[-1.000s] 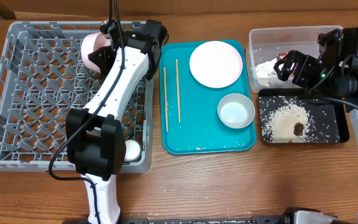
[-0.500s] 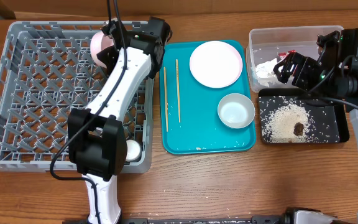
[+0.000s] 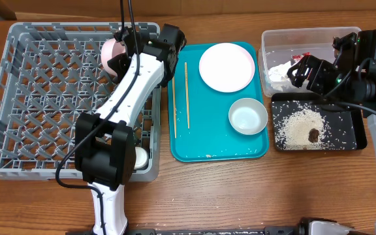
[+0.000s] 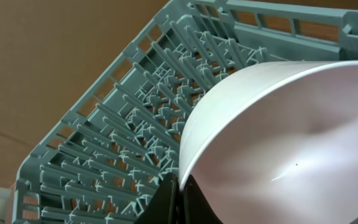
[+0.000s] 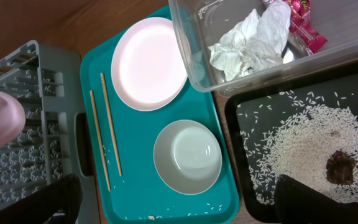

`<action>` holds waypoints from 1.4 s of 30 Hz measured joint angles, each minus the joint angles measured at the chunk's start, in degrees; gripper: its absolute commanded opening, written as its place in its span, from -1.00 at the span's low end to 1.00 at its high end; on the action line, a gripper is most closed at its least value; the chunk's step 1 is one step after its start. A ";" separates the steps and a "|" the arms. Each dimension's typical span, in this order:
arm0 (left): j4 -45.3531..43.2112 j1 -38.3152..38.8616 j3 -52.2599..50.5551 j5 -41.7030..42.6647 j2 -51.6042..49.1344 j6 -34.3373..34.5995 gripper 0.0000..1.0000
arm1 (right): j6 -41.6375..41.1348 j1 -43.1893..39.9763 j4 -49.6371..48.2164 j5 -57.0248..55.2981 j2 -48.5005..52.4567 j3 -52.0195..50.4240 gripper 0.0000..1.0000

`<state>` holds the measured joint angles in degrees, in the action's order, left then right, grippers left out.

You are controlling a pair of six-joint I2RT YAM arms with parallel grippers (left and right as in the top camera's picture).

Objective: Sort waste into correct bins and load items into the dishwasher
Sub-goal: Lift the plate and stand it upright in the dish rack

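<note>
Above wooden table, pink bowl in left gripper hides part of rack.

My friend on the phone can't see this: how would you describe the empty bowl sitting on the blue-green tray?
Find the teal tray in the middle of the table, beside the grey rack. The bowl sits in its right half, near the right edge, below the round plate. It is smaller and deeper than the plate, and round, unlike the thin chopsticks on the tray's left.
</note>
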<state>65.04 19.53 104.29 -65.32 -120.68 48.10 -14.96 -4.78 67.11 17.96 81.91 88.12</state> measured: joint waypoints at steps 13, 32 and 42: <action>-0.74 0.00 -0.17 0.02 -0.33 0.00 -0.92 | 0.00 0.00 1.07 0.00 0.00 0.00 1.00; -2.56 0.00 -0.17 1.84 -0.68 0.00 -0.92 | -0.02 0.00 2.19 0.00 0.00 0.00 1.00; -1.14 0.26 -0.17 -2.23 -3.26 1.29 -0.92 | 0.00 0.00 2.38 0.02 0.00 0.00 1.00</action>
<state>63.90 19.79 104.12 -67.55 -123.94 49.39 -14.96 -4.78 69.49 17.98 81.91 88.12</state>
